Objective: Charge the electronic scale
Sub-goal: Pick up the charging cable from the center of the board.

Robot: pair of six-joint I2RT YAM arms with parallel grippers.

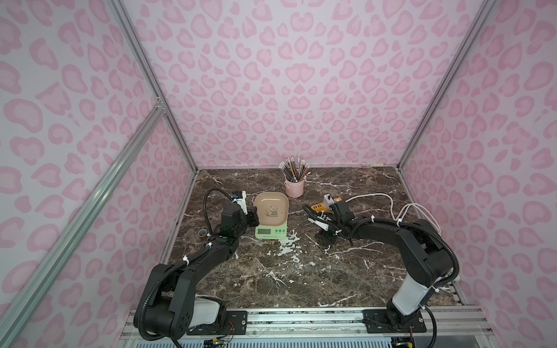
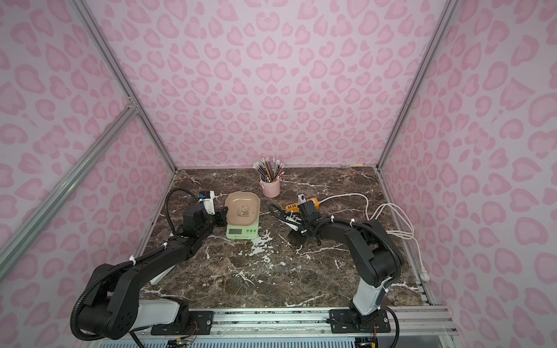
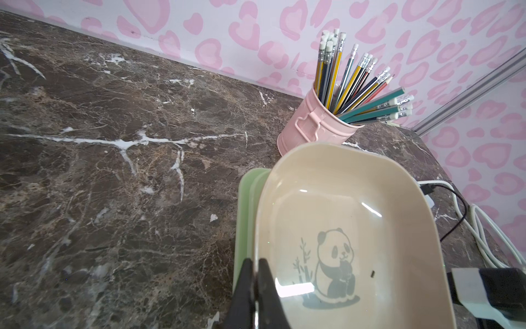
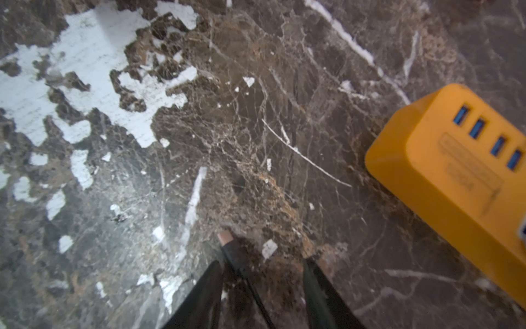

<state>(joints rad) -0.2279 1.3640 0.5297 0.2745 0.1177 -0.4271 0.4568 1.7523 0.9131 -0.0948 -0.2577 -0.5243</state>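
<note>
1. Electronic scale (image 1: 270,232) stands on the marble table (image 1: 301,271), at 10 o'clock from table centre, with its display facing 6 o'clock. The pencil cup (image 1: 294,187) is at its 1 o'clock and the orange power strip (image 1: 319,207) at its 3 o'clock.
2. Left gripper (image 3: 256,273), at the scale's 9 o'clock, is closed and pinches the tray (image 3: 341,216) rim.
3. Right gripper (image 4: 260,263): jaws apart, wider than the black cable plug (image 4: 227,242) lying between them. No firm hold is evident.
4. Step in hand, as judged: bracing the scale while the plug is readied. The next move calls for a secure grip, then alignment with the charging port, which no view shows.
5. Only the right wrist view shows the plug tip and the strip's blue sockets. Only the left wrist view shows the rim pinch.
</note>
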